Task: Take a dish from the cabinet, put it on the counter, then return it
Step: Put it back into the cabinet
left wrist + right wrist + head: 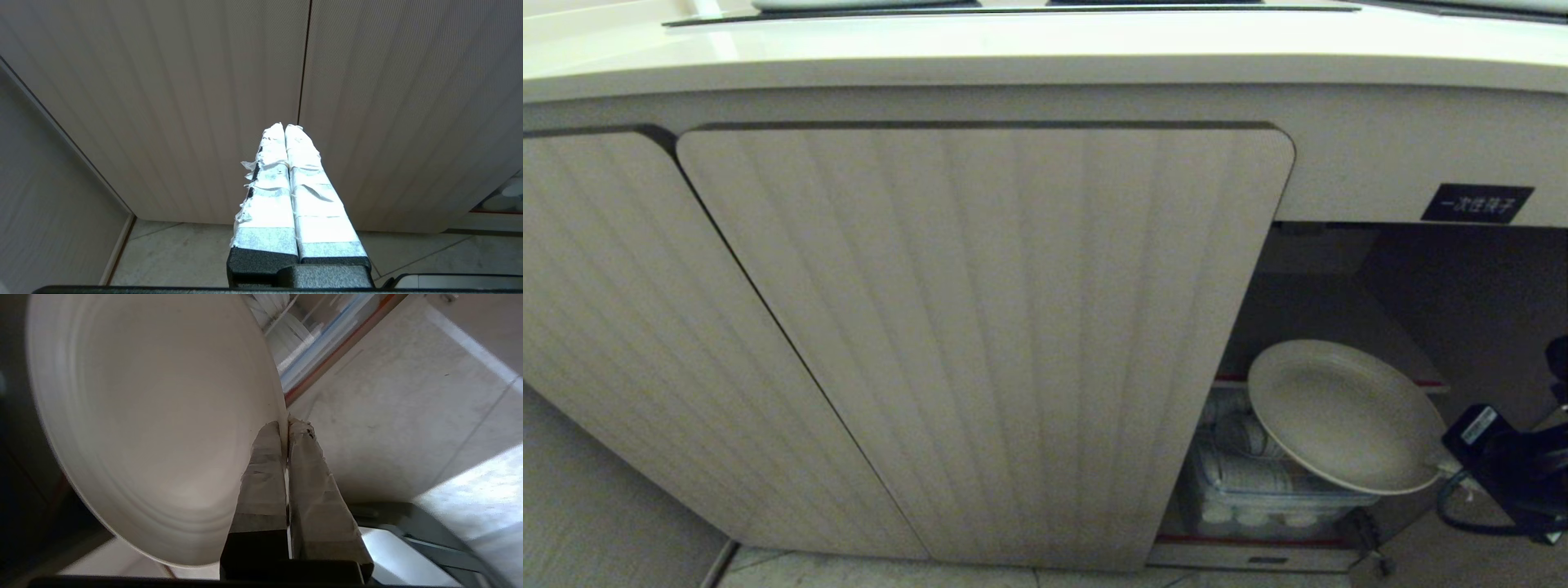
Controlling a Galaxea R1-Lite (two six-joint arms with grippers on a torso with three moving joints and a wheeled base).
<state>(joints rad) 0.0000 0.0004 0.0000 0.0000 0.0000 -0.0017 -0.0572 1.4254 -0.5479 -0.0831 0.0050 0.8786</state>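
Note:
The dish (1343,412), a round cream-white plate, hangs tilted in the open right bay of the cabinet (980,327). My right gripper (1454,467) is shut on the dish's rim at its lower right edge. In the right wrist view the taped fingers (265,473) pinch the rim of the dish (151,416) between them, at the right gripper (286,426). The counter (1045,49) runs along the top of the head view. My left gripper (284,127) is shut on nothing and points at the closed ribbed doors.
Stacked white cups in a clear plastic box (1250,482) sit under the dish on the lower red-edged shelf (1250,541). A black label (1476,202) sits above the open bay. Tiled floor (408,416) lies below the cabinet.

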